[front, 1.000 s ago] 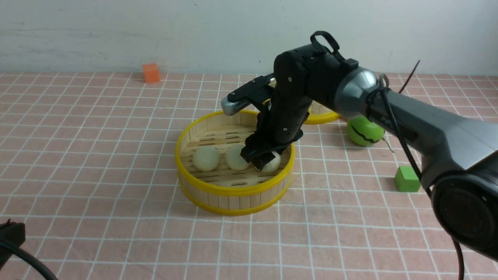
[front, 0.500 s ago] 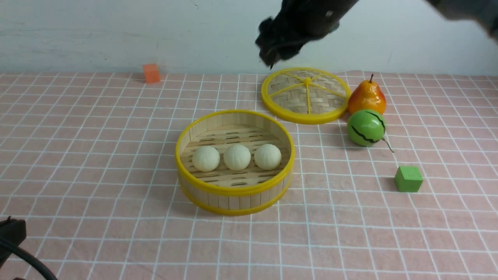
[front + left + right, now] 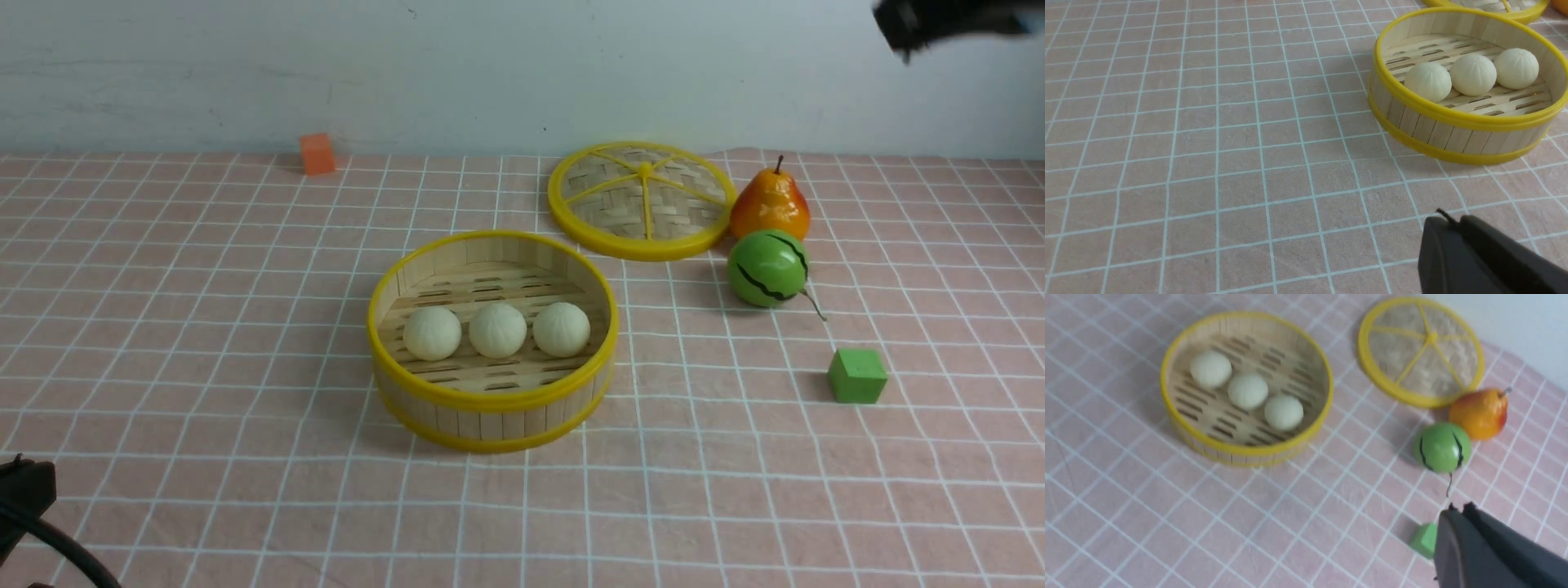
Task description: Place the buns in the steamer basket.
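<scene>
A second ago the right hand (image 3: 1459, 508) was down in the steamer basket (image 3: 490, 400) over the 3 o'clock bun. Now it has lifted away toward 2 o'clock, jaws pinched together and empty. All three buns (image 3: 498, 330) lie in a row across the basket floor, 9 to 3 o'clock. The left hand (image 3: 1447, 222), well above the counter (image 3: 204, 327) at 7 o'clock, is narrow and holds nothing. The task looks finished.

1. Front view: looks forward and down over the pink gridded desk (image 3: 204, 327) toward the white wall (image 3: 326, 65).
2. Left wrist view: slanting, from well above the desk.
3. Right wrist view: high, facing down.
4. All share the round yellow-rimmed bamboo-slat steamer basket (image 3: 490, 400).
</scene>
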Robot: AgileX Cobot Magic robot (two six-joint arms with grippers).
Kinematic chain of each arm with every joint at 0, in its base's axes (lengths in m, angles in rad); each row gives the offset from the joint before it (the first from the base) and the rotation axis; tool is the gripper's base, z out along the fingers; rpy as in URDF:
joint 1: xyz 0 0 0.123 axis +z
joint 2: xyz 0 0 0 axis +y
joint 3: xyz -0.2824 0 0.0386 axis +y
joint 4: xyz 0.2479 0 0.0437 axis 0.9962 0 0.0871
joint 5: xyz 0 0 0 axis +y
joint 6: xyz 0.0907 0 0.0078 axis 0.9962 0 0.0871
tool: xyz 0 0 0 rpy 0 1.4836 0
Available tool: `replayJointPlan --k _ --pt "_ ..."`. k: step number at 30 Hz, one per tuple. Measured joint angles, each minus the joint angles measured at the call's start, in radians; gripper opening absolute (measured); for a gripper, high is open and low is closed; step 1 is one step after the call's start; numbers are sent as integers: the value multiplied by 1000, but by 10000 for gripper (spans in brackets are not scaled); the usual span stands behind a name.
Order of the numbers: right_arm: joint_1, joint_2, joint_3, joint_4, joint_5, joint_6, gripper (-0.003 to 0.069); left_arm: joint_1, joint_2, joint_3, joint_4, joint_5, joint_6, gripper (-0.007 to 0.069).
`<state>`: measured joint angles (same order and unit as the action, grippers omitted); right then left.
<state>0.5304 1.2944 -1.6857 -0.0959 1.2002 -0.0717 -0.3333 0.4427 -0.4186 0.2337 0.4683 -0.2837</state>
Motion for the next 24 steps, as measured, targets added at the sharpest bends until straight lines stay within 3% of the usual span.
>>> replayJointPlan --k 6,7,8,9,13,17,24 --pt "0 -296 526 46 -498 39 -18 0 0 0 0 0 0 39" --pt "0 -358 669 64 -660 39 -18 0 0 0 0 0 0 40" --pt "0 -368 689 66 -660 39 -18 0 0 0 0 0 0 41" --pt "0 -435 827 77 -840 39 -17 0 0 0 0 0 0 43" --pt "-3 -542 1190 40 -1200 14 -13 0 0 0 0 0 0 50" --pt "-9 -622 1422 -23 -1327 -67 -10 0 0 0 0 1 0 55" --pt "-9 -737 1630 -30 -1347 -92 -9 0 0 0 0 5 0 57"
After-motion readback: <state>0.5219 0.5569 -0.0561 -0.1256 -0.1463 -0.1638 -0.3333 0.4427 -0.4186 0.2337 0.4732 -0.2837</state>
